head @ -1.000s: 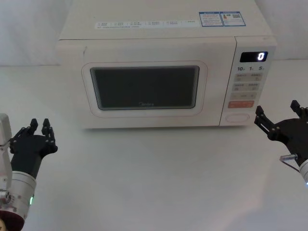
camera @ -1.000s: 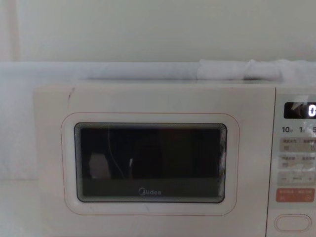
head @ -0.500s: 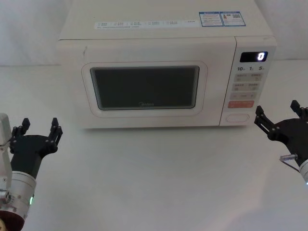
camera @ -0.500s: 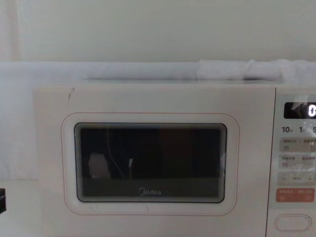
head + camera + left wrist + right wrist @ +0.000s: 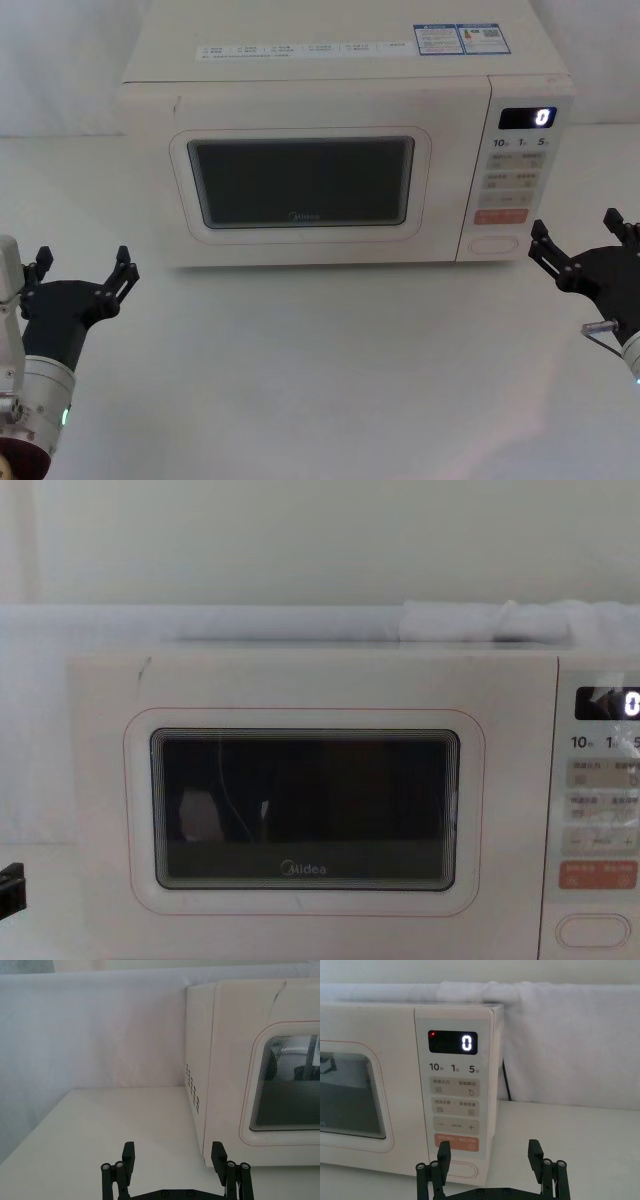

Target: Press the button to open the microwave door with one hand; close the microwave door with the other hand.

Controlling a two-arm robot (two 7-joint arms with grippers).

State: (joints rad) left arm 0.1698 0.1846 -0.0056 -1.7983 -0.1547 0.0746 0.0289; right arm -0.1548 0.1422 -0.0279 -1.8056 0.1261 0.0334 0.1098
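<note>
The cream-white microwave point(image 5: 330, 70) stands at the back of the table, its display reading 0. The microwave door point(image 5: 300, 185) with its dark window is shut flush with the front. The pill-shaped button point(image 5: 490, 243) sits at the bottom of the control panel, below the orange key, and shows close up in the right wrist view point(image 5: 461, 1170). My right gripper point(image 5: 575, 228) hovers open just right of the panel, a short way in front of the button and touching nothing. My left gripper point(image 5: 82, 265) stands open and empty, low at the front left, off the microwave's left corner point(image 5: 173, 1152).
White cloth point(image 5: 560, 1035) drapes the wall behind and beside the microwave. A dark power cord point(image 5: 506, 1080) runs down behind its right side. Bare white tabletop point(image 5: 330, 370) lies between the two arms in front of the oven.
My left gripper's fingers have spread from nearly shut to wide open. The right arm and the door have not moved.
</note>
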